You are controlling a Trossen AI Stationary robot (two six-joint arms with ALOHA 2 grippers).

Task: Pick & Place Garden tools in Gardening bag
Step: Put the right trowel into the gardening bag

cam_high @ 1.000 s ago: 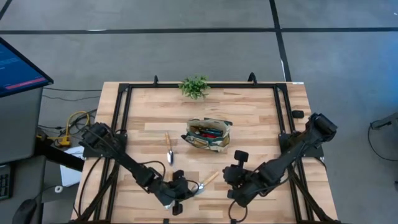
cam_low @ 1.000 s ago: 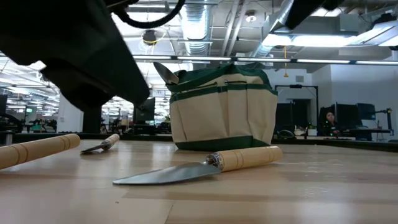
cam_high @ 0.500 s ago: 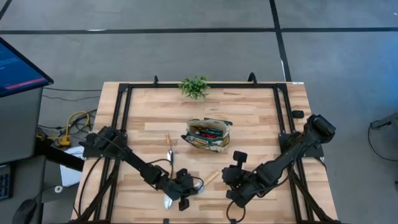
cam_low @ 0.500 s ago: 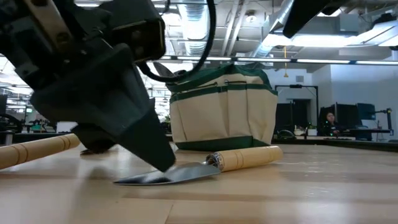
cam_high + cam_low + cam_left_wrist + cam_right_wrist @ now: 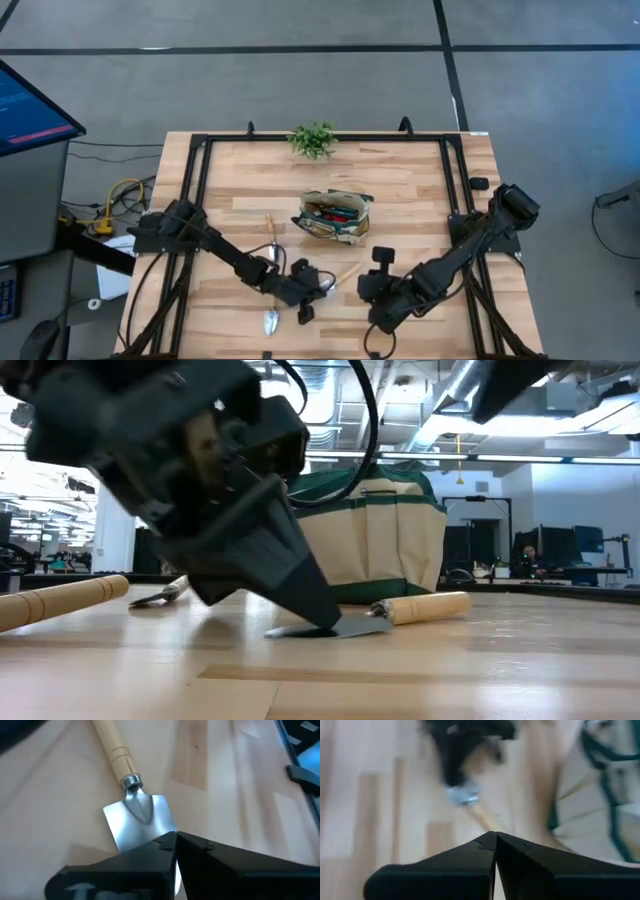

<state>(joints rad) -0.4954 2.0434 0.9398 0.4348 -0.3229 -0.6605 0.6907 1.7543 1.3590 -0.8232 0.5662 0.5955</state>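
The plant [image 5: 313,139] stood at the middle of the table's [image 5: 420,190] far edge. Nearer the table's centre sat the gardening bag [image 5: 334,215], with tools inside it. Left of the bag lay one trowel [image 5: 271,238], its handle toward the far edge. Another trowel [image 5: 339,275] lay toward the near edge — the left gripper [image 5: 312,290] rested on its blade end, the handle pointing toward the bag. A third trowel [image 5: 270,321] lay close to the near edge, left of the left gripper. The right gripper [image 5: 372,282] stood just right of the second trowel's handle, nearer the near edge than the bag.
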